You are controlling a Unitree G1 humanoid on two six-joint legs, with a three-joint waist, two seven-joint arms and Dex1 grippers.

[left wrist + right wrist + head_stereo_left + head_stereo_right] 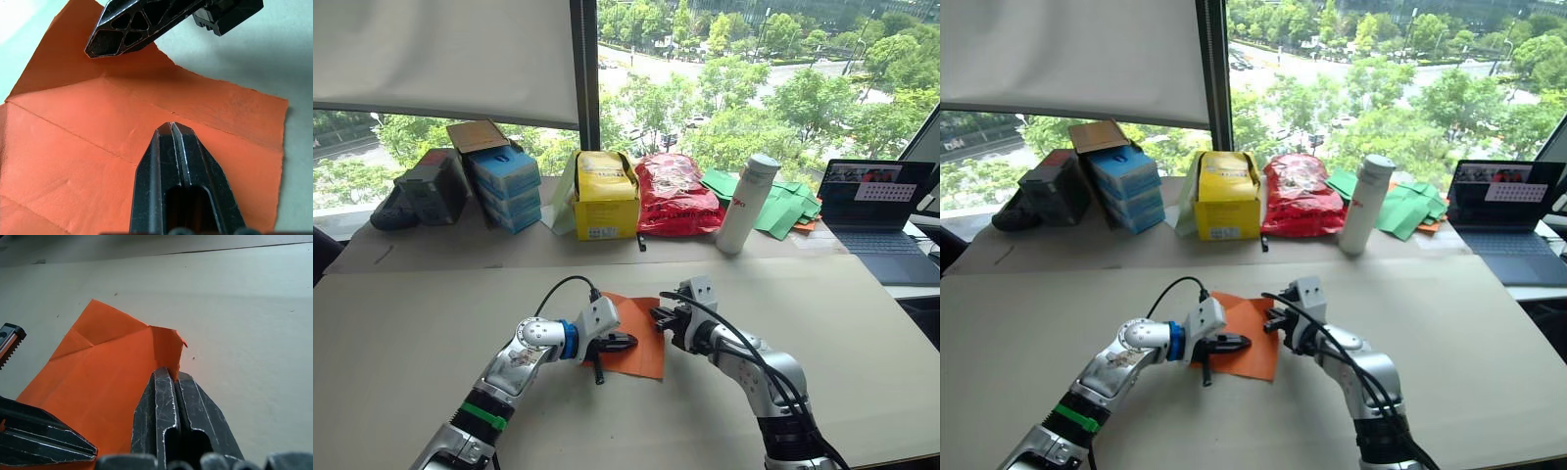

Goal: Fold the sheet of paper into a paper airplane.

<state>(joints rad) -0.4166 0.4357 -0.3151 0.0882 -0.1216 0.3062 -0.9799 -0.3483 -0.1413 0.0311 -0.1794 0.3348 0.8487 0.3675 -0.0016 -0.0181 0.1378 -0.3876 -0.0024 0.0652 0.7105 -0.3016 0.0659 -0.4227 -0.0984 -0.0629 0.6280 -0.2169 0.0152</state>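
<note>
You are working early in the fold — the sheet of paper (638, 338) is lying nearly flat on the table (411, 343), creased but unfolded. Your left gripper (625, 342) is pressing down on it with fingers together; your right gripper (167, 374) is pinching its raised edge — every airplane fold is remaining.

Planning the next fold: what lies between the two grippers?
Just the orange paper, flat on the table between the left gripper and right gripper, seen from the left eye view.
</note>
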